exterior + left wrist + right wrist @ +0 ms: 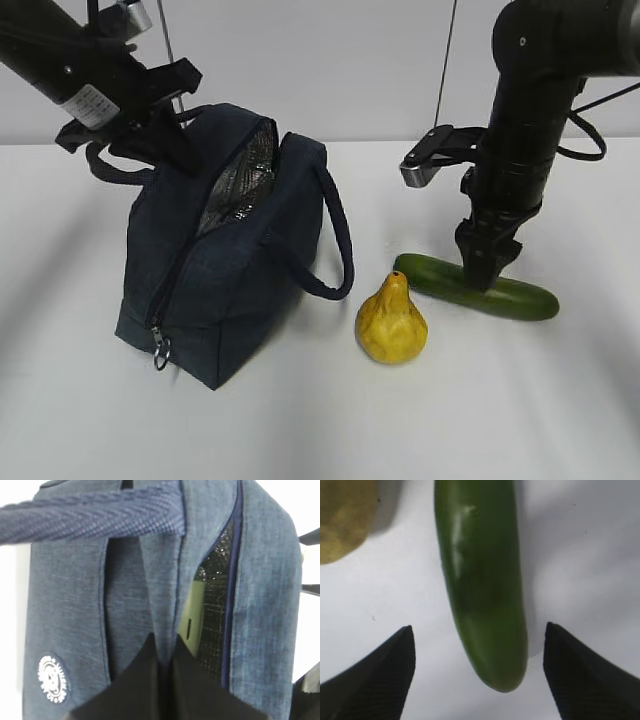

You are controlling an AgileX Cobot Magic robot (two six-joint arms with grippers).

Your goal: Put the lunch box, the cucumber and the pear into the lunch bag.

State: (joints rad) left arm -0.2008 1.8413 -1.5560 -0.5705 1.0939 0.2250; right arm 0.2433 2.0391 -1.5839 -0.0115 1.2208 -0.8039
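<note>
The dark navy lunch bag [235, 270] stands left of centre with its top unzipped and the silver lining showing. My left gripper [172, 122] is shut on the fabric edge of the bag's opening [165, 630]. The lunch box's sage-green lid [191, 617] shows inside the bag. The cucumber [480, 288] lies on the table at the right. My right gripper [487, 272] is open just over it, and the cucumber's end [485, 595] lies between the fingertips [402, 647]. The yellow pear [392, 322] stands between bag and cucumber, and its edge shows in the right wrist view [342, 515].
One bag handle [335, 240] loops out toward the pear, and the other [90, 515] crosses the top of the left wrist view. The zipper's ring pull [160, 352] hangs at the bag's front corner. The white table [320, 430] carries everything.
</note>
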